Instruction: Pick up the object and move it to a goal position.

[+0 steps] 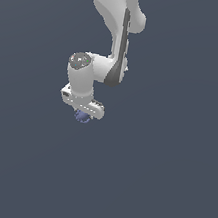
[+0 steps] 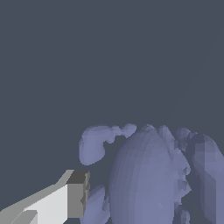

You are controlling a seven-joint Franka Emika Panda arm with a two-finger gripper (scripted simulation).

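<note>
just under the white hand sits the object (image 1: 82, 117) — one small blue-violet lump, roundish, much smaller than the hand above it. in the exterior view only its lower part shows, peeking out below the gripper (image 1: 84, 114); the rest is hidden by the white body. there is one object, no second one anywhere in either view.

in the wrist view the object (image 2: 144, 179) fills the lower part of the picture, close to the camera: a big smooth egg-like bulge in the middle, with knobbly, ragged bits around its edge and a separate-looking lobe off to one side. one finger (image 2: 75, 194) shows beside it, white with a dark grey pad at the tip, the pad just beside the lump's ragged edge. whether pad and lump touch i cannot tell. the other finger is not visible, so whether the claw is wide, narrow or clamped on the lump cannot be told from these pictures.

one arm (image 1: 110, 40) comes down from the top of the exterior view, white with a dark strip along one link, bending at a grey-capped joint above the hand. all around is flat dark grey-blue background — no edge or surface can be made out under the lump.
</note>
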